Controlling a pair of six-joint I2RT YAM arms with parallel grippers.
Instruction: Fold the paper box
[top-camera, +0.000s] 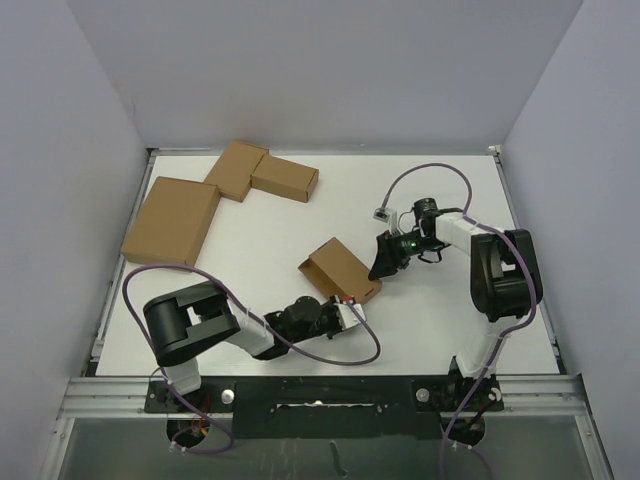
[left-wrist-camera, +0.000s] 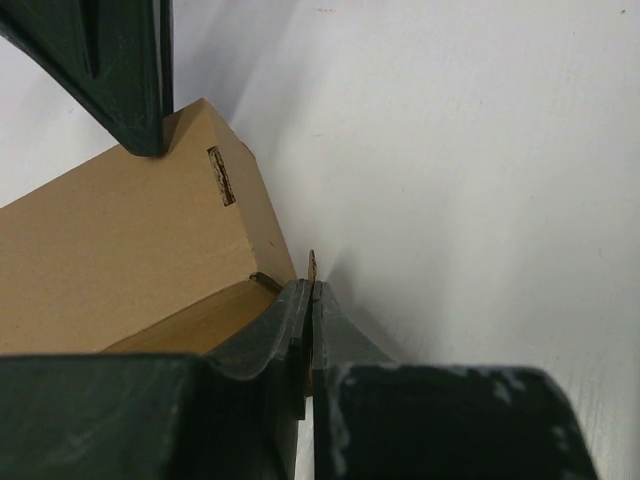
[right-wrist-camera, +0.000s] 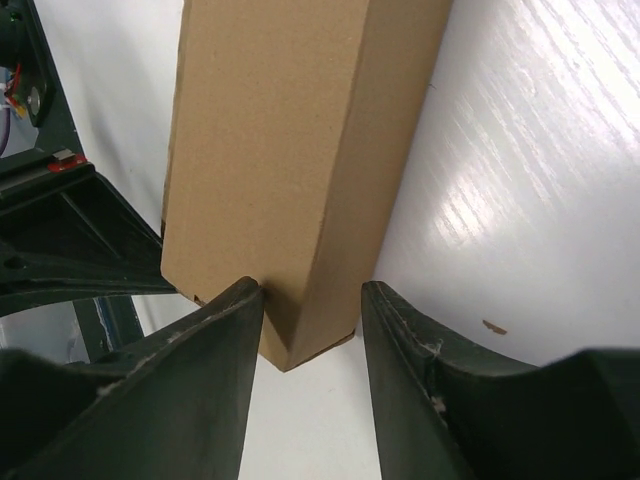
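Pinching a thin flap of the paper box (top-camera: 340, 270) with the left end effector (top-camera: 352, 308): fingers (left-wrist-camera: 285, 320) pressed together, a sliver of brown card caught between them at the box's near-right corner. Reaching low across the worktop (top-camera: 440, 330) from the left base to get there.

Sitting mid-worktop, roughly between both arms, lying angled from far-left to near-right, standing as a small long carton rather than a flat sheet. Showing a short cut slot (left-wrist-camera: 221, 176) on the upper panel in the left wrist view.

Coming in from the right with the right end effector (top-camera: 384, 264), fingers (right-wrist-camera: 215, 340) spread and straddling an end corner of the box. One finger touching the cardboard edge, the other just beside it with a narrow strip of white surface between. Not clamped, as far as visible. From the left wrist view, one dark finger of the right end effector against the box's top far corner.

Lying at far-left of the worktop, well apart from the box: flat squarish carton (top-camera: 172, 218), plus two small cartons (top-camera: 262, 172) touching at a corner just beyond it. Looping over the far-right area by the right arm: purple cable (top-camera: 430, 168).
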